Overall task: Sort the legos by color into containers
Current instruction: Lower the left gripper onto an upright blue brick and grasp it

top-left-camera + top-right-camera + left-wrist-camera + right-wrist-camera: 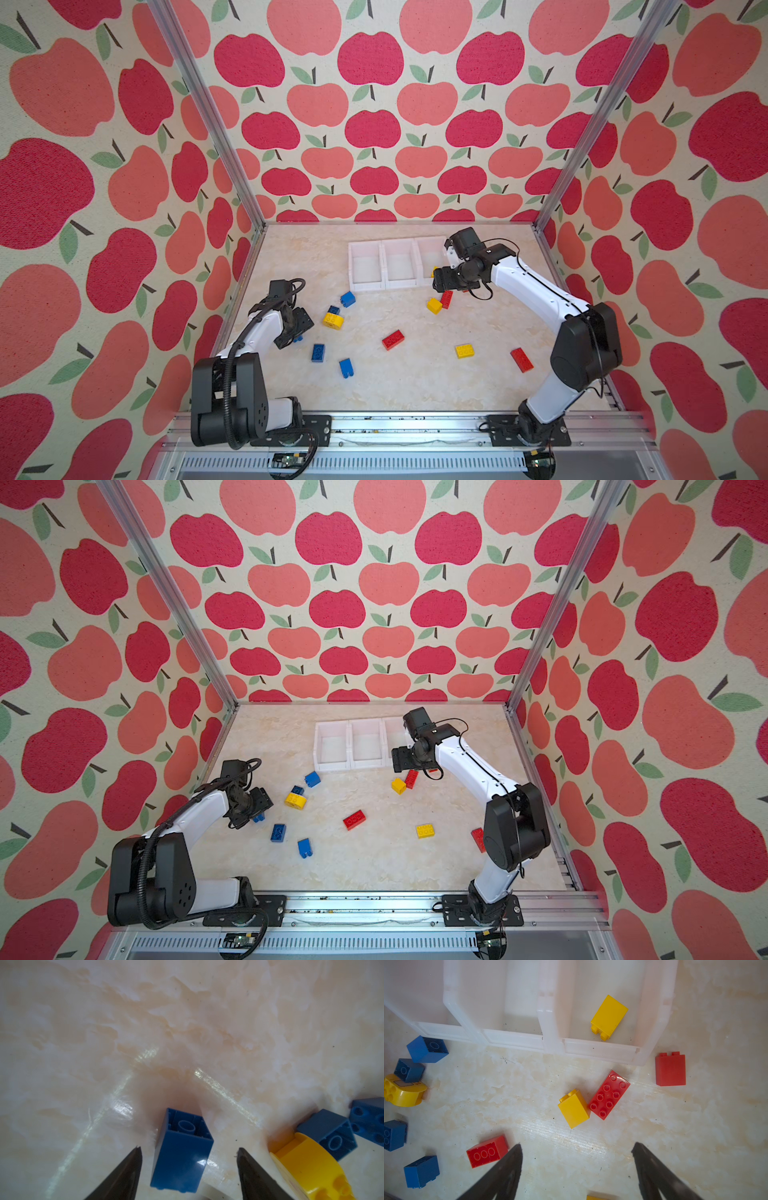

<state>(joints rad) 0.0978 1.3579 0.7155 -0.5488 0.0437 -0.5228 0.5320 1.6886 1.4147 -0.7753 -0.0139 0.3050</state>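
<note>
Left gripper: my left gripper (189, 1149) is down at the tabletop (415, 386), jaws apart, straddling a blue brick (182, 1155) that lies on its side with its hollow underside showing to my wrist camera.
Left fingers: my fingers (126, 1174) stand on either side of that brick with a strip of table showing on each flank. There's no grip, and the brick sits on the surface.
Left neighbours: just beside me is a rounded yellow piece (311, 1167), and a second blue brick (330, 1134) is touching it.
Right gripper: my right gripper (576, 1144) hangs above the table in front of the containers (512, 1040), jaws wide, nothing between them.
Containers: three white bins are joined in a row at the back of the table, seen in both top views.
Binned: one yellow brick (609, 1016) lies on its side in the bin at the right end of the row, the one by my right wrist.
Ahead of me: a loose yellow brick (574, 1108) and a red studded brick (609, 1095) are touching side by side, near that bin's front wall. A red block (670, 1070) lies on its side just off the bin's corner.
Mid-table: a red oblong (392, 339) and a yellow oblong (464, 351) sit well apart.
Blue cluster: three more blues are on my left half, at (348, 298), (318, 353) and (345, 368), all on the table.
</note>
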